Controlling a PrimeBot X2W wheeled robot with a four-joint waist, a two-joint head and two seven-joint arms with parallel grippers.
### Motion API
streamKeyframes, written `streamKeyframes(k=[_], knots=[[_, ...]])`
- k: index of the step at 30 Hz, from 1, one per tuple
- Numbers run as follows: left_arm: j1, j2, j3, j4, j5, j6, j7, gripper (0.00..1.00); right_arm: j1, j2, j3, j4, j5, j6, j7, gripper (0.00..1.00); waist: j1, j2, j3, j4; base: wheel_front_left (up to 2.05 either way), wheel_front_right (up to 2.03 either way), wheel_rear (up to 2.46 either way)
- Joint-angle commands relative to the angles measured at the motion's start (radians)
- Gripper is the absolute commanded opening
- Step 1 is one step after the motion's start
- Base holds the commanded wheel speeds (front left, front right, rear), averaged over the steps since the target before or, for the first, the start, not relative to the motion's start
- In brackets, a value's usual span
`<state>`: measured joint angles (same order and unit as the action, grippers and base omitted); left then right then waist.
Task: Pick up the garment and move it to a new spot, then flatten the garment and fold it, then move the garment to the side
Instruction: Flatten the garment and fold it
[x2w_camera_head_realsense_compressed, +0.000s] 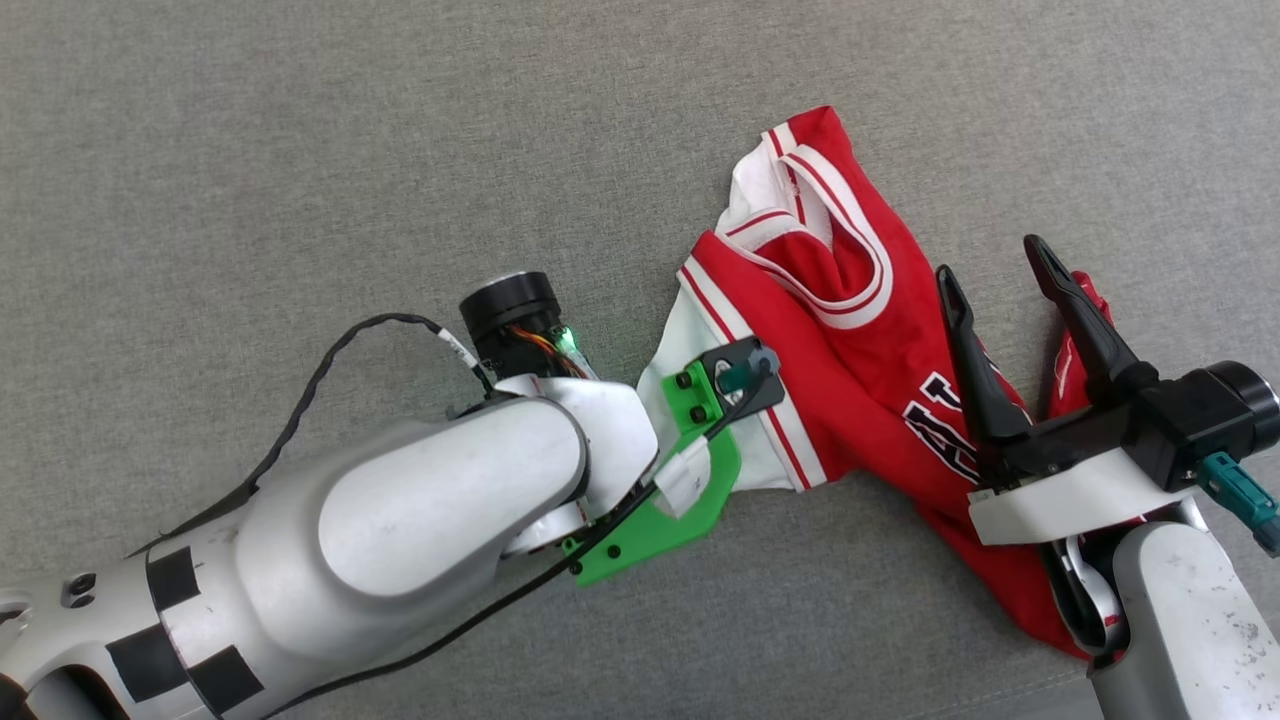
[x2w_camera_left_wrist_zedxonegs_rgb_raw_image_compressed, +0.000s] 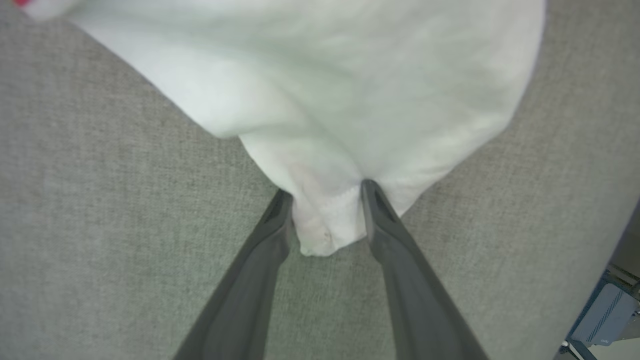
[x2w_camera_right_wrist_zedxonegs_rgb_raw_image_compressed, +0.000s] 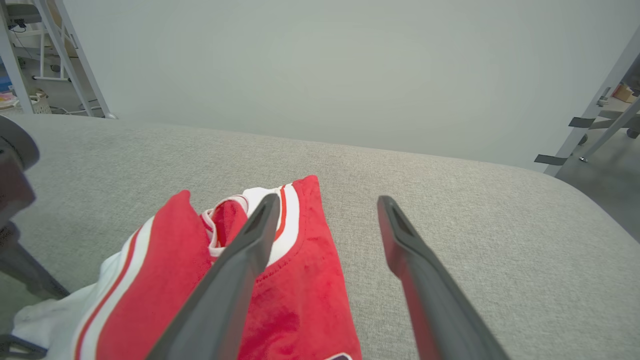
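The garment (x2w_camera_head_realsense_compressed: 850, 350) lies crumpled on the grey worktop (x2w_camera_head_realsense_compressed: 300, 150), well inside the far edge seen from the right wrist view. It is bunched along its length. The collar (x2w_camera_head_realsense_compressed: 835, 250) is folded over on itself, one white sleeve (x2w_camera_left_wrist_zedxonegs_rgb_raw_image_compressed: 320, 100) is spread toward the left arm, and the black lettering (x2w_camera_head_realsense_compressed: 940, 430) is partly hidden under the right arm.

Task status, judged from the layout:
- Flattening: not done. The cloth is creased and doubled over.
- Folding: not done.
- Move to the side: not done.
- Move to a new spot: cannot be confirmed from these views.
- The step in hand appears to be a grasp on the sleeve, either to lift the garment or to pull it flat.

Left claw (x2w_camera_left_wrist_zedxonegs_rgb_raw_image_compressed: 325, 190): narrowed onto a tuck of the sleeve's hem. White cloth is pinched between both fingers, with a small lobe hanging out below the tips. The grip is on one edge only.

Right claw (x2w_camera_head_realsense_compressed: 990, 262): spread wide and holding nothing. It is positioned above the garment's right portion, with its left finger (x2w_camera_right_wrist_zedxonegs_rgb_raw_image_compressed: 250, 240) over the red cloth and its right finger (x2w_camera_right_wrist_zedxonegs_rgb_raw_image_compressed: 415, 260) over bare worktop. Whether either finger touches the cloth cannot be determined.
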<state>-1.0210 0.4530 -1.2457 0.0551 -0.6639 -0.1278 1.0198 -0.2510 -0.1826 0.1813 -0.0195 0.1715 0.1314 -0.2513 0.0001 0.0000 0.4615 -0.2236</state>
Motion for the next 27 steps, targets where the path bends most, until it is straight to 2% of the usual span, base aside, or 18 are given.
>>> streamKeyframes(k=[1, 7, 11, 19, 27], knots=[[0.064, 0.017, -0.034, 0.026, -0.004, -0.003, -0.010, 0.00, -0.017, 0.002, -0.005, 0.007, -0.007, -0.001, -0.008, 1.00, -0.0001, 0.0000, -0.008, 0.008, 0.00, 0.00, 0.00], [0.000, 0.001, -0.034, 0.067, -0.041, -0.003, -0.234, 0.00, 0.000, -0.012, -0.020, 0.018, -0.013, -0.001, -0.010, 1.00, -0.0001, 0.0000, -0.071, 0.051, 0.00, 0.00, 0.00], [-0.029, 0.029, -0.035, 0.066, -0.074, -0.003, -0.397, 0.00, 0.030, -0.020, -0.034, 0.024, -0.011, -0.001, -0.010, 1.00, -0.0001, 0.0000, -0.130, 0.086, 0.00, 0.00, 0.00], [0.017, 0.201, -0.032, 0.068, -0.159, -0.003, -0.583, 0.00, 0.101, -0.028, -0.064, 0.020, -0.006, -0.001, -0.010, 1.00, -0.0001, 0.0000, -0.212, 0.154, 0.00, 0.00, 0.00], [0.103, 0.346, 0.011, 0.163, -0.245, 0.018, -0.657, 0.00, 0.139, -0.029, -0.077, 0.005, -0.005, -0.001, -0.001, 1.00, -0.0001, 0.0000, -0.240, 0.196, 0.00, 0.00, 0.00]])
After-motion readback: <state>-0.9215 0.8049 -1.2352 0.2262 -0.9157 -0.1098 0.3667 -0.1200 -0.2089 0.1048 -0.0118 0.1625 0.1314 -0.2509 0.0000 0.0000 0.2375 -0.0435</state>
